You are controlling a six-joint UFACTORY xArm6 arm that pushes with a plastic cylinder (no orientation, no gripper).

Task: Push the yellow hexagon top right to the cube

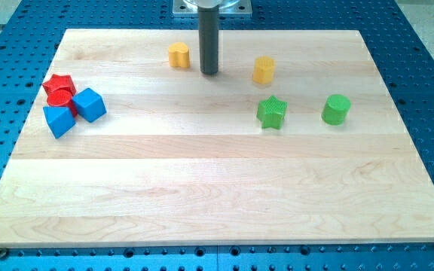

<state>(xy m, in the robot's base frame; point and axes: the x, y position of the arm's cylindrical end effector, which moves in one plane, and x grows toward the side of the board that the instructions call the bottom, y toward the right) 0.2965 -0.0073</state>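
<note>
The yellow hexagon [264, 69] stands on the wooden board [202, 181] near the view's top, right of centre. My tip [209, 73] rests on the board about a block's width to the hexagon's left, not touching it. A blue cube [90, 104] sits far off at the view's left, in a tight cluster with a second blue block [59, 120], a red star [59, 84] and another red block [64, 98] partly hidden behind the blue blocks.
A second yellow block [178, 55], shape unclear, stands just left of my tip near the board's top edge. A green star [272, 113] lies below the hexagon and a green cylinder [337, 110] to its right.
</note>
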